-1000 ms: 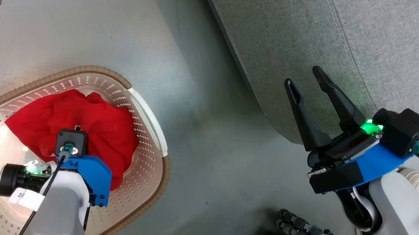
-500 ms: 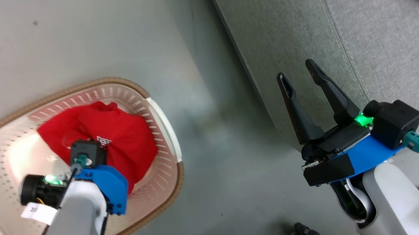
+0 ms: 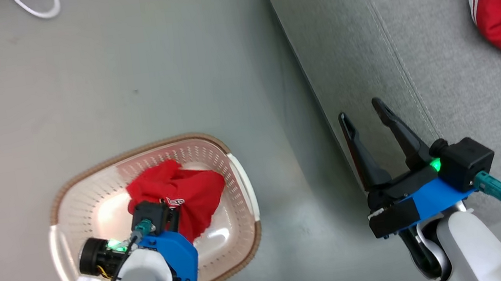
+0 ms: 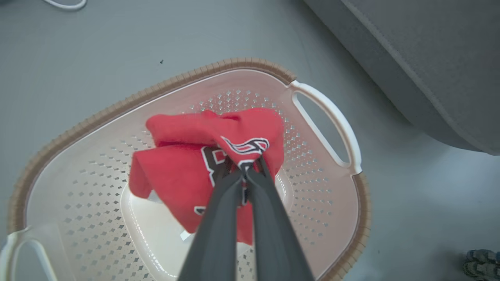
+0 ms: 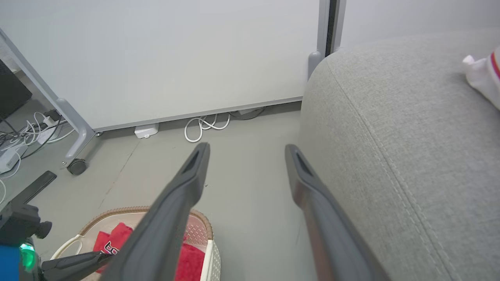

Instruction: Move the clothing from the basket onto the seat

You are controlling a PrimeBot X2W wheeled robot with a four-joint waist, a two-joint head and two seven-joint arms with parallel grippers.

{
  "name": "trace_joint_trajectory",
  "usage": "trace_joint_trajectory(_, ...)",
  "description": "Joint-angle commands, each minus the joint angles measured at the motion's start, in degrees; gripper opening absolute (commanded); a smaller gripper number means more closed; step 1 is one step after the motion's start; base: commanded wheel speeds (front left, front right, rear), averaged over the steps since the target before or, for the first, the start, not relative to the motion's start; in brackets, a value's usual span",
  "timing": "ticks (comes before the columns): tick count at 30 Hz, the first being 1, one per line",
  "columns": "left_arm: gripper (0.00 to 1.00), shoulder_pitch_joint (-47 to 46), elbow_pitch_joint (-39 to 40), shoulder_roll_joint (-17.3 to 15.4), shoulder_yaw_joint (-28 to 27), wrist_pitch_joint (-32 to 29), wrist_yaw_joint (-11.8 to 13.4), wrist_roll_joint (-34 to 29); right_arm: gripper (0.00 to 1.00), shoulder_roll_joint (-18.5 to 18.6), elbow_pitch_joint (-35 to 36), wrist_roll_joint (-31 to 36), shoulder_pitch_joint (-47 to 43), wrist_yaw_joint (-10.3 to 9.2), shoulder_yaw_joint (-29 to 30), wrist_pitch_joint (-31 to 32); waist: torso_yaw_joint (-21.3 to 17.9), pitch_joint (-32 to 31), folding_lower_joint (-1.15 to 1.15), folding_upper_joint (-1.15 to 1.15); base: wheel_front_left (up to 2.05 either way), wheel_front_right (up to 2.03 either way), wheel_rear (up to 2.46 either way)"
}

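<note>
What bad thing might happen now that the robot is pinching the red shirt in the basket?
1. The left hand pinches only a small fold of the red shirt, so it might slip out on the way up.
2. The loose cloth could catch on the basket rim and drag or tip it.
3. The seat is off to the side, so the shirt might drop onto the floor before reaching it.

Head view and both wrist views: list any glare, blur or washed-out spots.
Head view: sharp, with glare on the basket floor. Left wrist view: the left hand is soft, the jersey print crisp, the basket floor blown white. Right wrist view: the right hand blurs toward the bottom edge; white trim of the striped garment on the seat looks washed out.
</note>
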State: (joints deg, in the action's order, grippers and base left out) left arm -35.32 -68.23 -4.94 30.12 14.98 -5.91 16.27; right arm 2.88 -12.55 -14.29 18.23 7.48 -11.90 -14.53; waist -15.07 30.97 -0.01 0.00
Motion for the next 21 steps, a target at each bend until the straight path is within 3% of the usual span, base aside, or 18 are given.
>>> trace_joint_trajectory(1, 0.00, 1.8, 1.6, 0.3, 0.2, 0.3, -0.3, 0.2, 1.00, 0.0, -0.4, 0.3, -1.2, 0.03, 0.2, 0.5, 3.4, -5.8, 0.01, 0.00, 0.00, 0.00, 0.00)
trace_joint_trajectory(21, 0.00, 10.9, 17.0, 1.4, 3.1, 0.3, -1.4, -1.1, 1.00, 0.0, 0.4, 1.8, -9.4, 0.03, 1.4, 5.4, 10.4, -22.0, 0.01, 0.00, 0.00, 0.00, 0.00)
